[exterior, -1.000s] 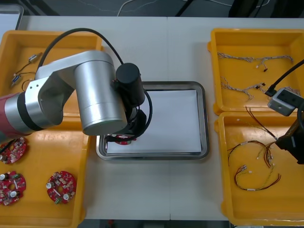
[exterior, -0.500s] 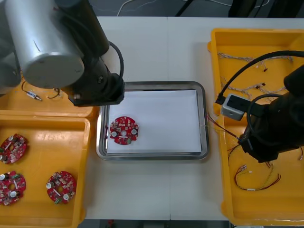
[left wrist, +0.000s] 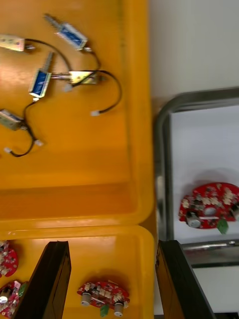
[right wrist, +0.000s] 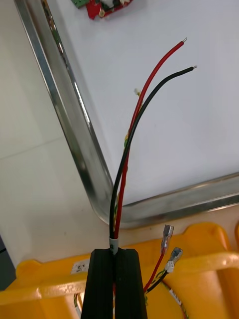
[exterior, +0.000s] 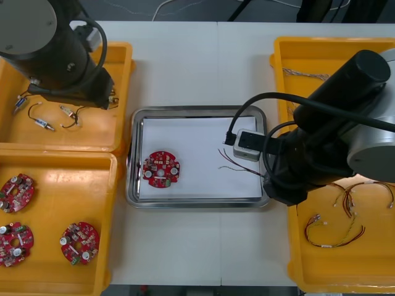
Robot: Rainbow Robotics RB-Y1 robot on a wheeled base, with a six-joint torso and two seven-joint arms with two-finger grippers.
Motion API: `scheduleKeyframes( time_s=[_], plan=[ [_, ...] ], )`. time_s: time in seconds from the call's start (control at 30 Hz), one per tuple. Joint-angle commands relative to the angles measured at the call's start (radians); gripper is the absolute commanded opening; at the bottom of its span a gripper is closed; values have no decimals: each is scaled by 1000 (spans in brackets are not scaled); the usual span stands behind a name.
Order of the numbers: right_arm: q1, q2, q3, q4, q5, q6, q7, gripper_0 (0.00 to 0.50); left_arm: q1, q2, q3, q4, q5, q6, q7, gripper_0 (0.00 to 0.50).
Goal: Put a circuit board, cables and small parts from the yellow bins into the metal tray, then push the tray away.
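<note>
My right gripper (right wrist: 115,255) is shut on a cable of red and black wires (right wrist: 133,130). The cable's bare ends reach over the white inside of the metal tray (right wrist: 73,124), just past its corner nearest the right bins. In the front view these ends (exterior: 229,159) lie over the tray's right part. One round red circuit board (exterior: 162,169) lies at the left end of the tray (exterior: 197,111). My left gripper (left wrist: 114,281) hangs open over the far-left bin. Small metal parts (left wrist: 69,77) with black wires lie in the far-left bin.
Three more circuit boards (exterior: 79,242) lie in the near-left yellow bin (exterior: 55,169). The far-right bin (exterior: 278,74) holds twisted cables (exterior: 327,77). Red and yellow cables (exterior: 336,237) lie in the near-right bin. Bare table stretches in front of and behind the tray.
The left arm let go of the circuit board in the tray and drew back over the far-left bin. The right arm carried a cable from the near-right bin to the tray.
</note>
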Motion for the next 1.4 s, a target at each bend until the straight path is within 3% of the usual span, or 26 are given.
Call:
scheduleKeyframes(
  time_s=[0.03, 0.3, 0.57, 0.77, 1.0, 1.4],
  plan=[
    [-101, 57, 121, 46, 59, -67, 36, 0, -1, 75, 76, 101, -39, 4, 19, 500],
    [-153, 84, 286, 144, 169, -188, 77, 0, 188, 75, 370, 193, -65, -87, -208, 500],
    [-158, 87, 406, 216, 261, -310, 108, 0, 323, 73, 527, 200, -123, -140, -366, 500],
    [-158, 104, 472, 281, 292, -378, 123, 0, 386, 73, 543, 212, -176, -170, -300, 500],
    [-158, 138, 484, 342, 284, -378, 128, 0, 381, 58, 543, 286, -172, -208, -167, 500],
    [-169, 141, 486, 348, 293, -378, 138, 0, 329, -37, 543, 317, -231, -229, 80, 500]
  ],
)
